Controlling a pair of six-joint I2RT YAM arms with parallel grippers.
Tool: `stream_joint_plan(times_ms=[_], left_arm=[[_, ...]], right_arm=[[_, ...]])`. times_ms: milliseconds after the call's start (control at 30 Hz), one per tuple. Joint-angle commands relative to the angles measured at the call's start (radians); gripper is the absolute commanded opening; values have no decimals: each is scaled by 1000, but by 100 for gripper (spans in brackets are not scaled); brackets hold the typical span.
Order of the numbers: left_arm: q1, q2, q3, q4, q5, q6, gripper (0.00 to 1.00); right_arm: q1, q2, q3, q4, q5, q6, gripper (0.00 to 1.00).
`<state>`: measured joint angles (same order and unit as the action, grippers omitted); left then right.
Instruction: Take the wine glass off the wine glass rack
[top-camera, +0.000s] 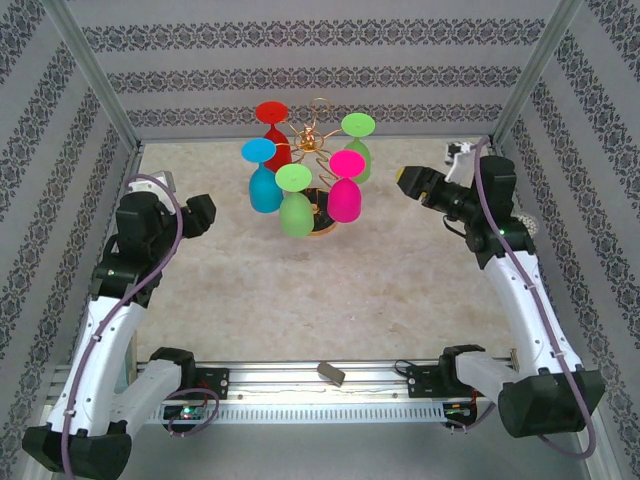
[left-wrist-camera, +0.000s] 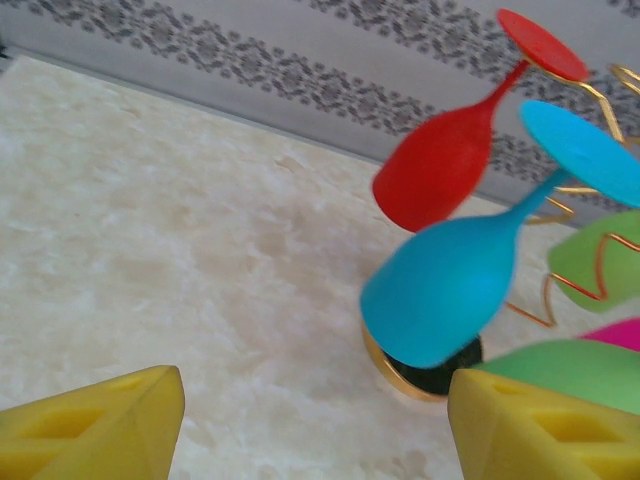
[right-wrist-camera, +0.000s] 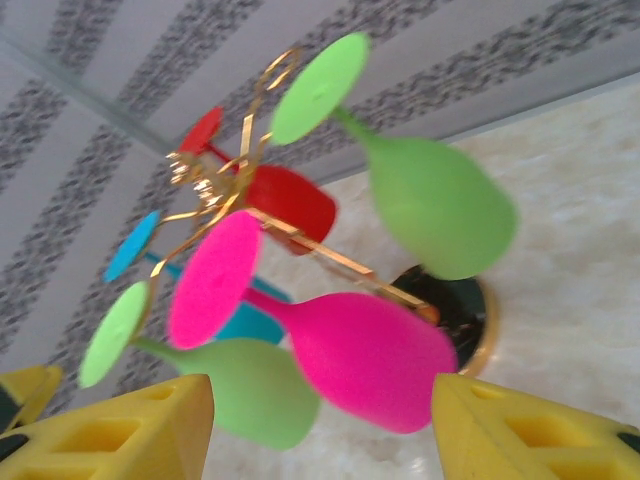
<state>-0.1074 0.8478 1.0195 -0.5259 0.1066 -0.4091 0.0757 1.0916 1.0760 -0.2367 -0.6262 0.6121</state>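
**Grippers spread, glasses hanging on the rack**

Nearest us, the left gripper (left-wrist-camera: 315, 440) has its yellow fingers spread with nothing between them, and it faces the blue glass (top-camera: 264, 190). The right gripper (right-wrist-camera: 320, 430) is likewise spread and empty, looking at the pink glass (top-camera: 344, 200). Each stands apart from the glasses, one to either side.

Further in, five glasses hang bowl-down from the rack (top-camera: 312, 130), which stands toward the far side of the table (top-camera: 400, 290). The front green glass (top-camera: 296, 212) is nearest, with blue and pink beside it. The red glass (top-camera: 275, 135) and the rear green glass (top-camera: 360, 150) are behind. Each foot sits in a gold wire loop.

We judge the glasses light and matte, perhaps plastic, so not slippery. The rack looks thin and easy to tip. We would hold a bowl at its widest part and slide the foot out along its loop.
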Motion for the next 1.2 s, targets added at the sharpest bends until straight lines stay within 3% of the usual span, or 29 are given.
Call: stream_joint_plan(times_ms=[0,233,333,533,700,1167], left_arm=[[-24,-12,61,-133,71,15,71],[-35,-15,98,-162,72,33,70],[-35,-15,89,-146,77,27,70],[-35,5,102,-140,84,34,70],[-35,2,108,-129,85,36,70],[-35,-3,104,-121,61,44,70]], right_arm=[[52,34,51,21,-60,52,59],[115,127,92,55,-53,64,47],[124,162,106,69,-61,68,37],[133,206,126,97,-73,83,38],[139,237,148,109,-75,92,50],[153,305,197,125,-79,112,47]])
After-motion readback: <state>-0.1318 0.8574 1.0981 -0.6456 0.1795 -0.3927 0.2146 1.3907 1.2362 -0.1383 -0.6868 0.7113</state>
